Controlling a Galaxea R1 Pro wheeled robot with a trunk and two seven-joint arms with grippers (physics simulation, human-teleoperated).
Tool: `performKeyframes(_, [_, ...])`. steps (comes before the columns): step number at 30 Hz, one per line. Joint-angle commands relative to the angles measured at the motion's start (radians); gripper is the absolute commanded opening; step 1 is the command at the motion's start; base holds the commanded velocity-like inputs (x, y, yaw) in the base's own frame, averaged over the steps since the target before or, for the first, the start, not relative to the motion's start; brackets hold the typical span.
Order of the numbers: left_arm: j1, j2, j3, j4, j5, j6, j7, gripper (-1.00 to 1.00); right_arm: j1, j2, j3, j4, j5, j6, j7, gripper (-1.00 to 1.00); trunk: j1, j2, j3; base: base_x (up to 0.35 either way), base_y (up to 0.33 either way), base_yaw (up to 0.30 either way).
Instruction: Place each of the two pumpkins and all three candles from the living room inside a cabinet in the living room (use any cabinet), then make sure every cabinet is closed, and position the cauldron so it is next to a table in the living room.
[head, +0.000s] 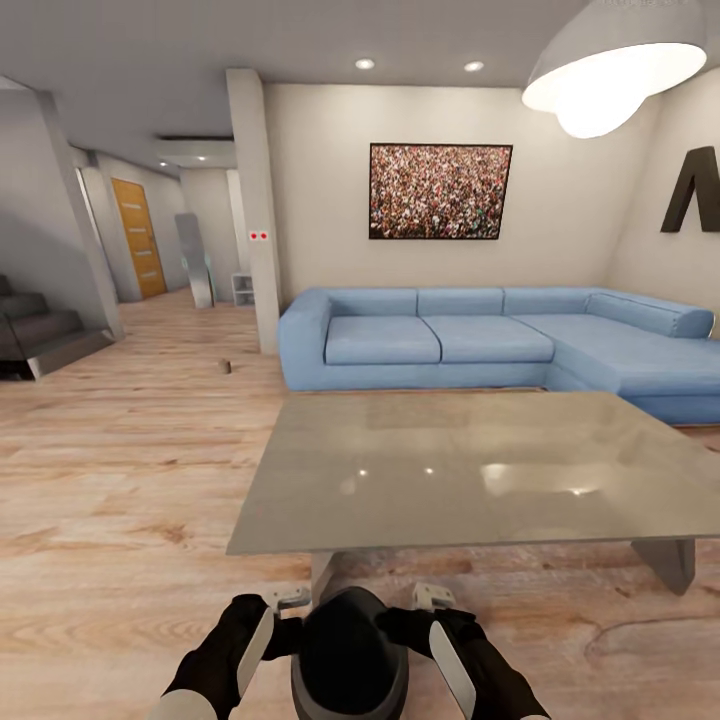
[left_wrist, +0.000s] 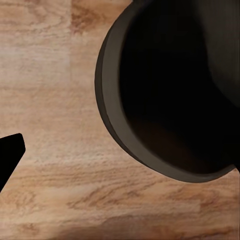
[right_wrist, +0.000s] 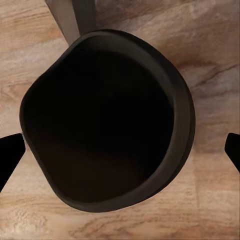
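The cauldron (head: 348, 660), a dark round pot with an empty black inside, stands on the wood floor just in front of the grey table (head: 450, 470), close to a table leg (right_wrist: 75, 17). Both arms reach down on either side of it. My left gripper (head: 290, 600) is open above the cauldron's rim (left_wrist: 107, 95). My right gripper (right_wrist: 120, 155) is open straight over the cauldron's mouth (right_wrist: 105, 120), its fingertips (right_wrist: 10, 155) spread wide. A small grey-brown candle (head: 224, 366) lies on the floor far off, near the pillar. The pumpkins and the cabinet are out of view.
A blue corner sofa (head: 480, 340) stands behind the table. A white pillar (head: 258, 210) rises left of it, with a hallway and orange door (head: 138, 238) beyond. Stairs (head: 40, 335) are at the far left. Open wood floor (head: 120, 480) stretches to the left.
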Motion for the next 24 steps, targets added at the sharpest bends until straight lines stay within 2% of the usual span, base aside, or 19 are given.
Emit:
performKeyframes(1, [0.0,0.0,0.0,0.0,0.0,0.0,0.001,1.0,0.0,0.0,0.0,0.0,0.0,0.0,-0.001,1.0,-0.004,0.007,0.003,0.0,0.0,0.0])
performKeyframes(15, [0.0,0.001,0.0,-0.001,-0.003,-0.001,0.007,1.0,0.0,0.0,0.002,0.0,0.008,0.0,-0.012,1.0,-0.058,0.105,0.047,-0.012,0.0,0.0])
performKeyframes(24, [0.0,0.001,0.0,-0.001,-0.003,-0.002,0.007,1.0,0.0,0.0,0.002,0.0,0.009,-0.001,-0.024,1.0,-0.092,0.168,0.075,-0.247,0.0,0.0])
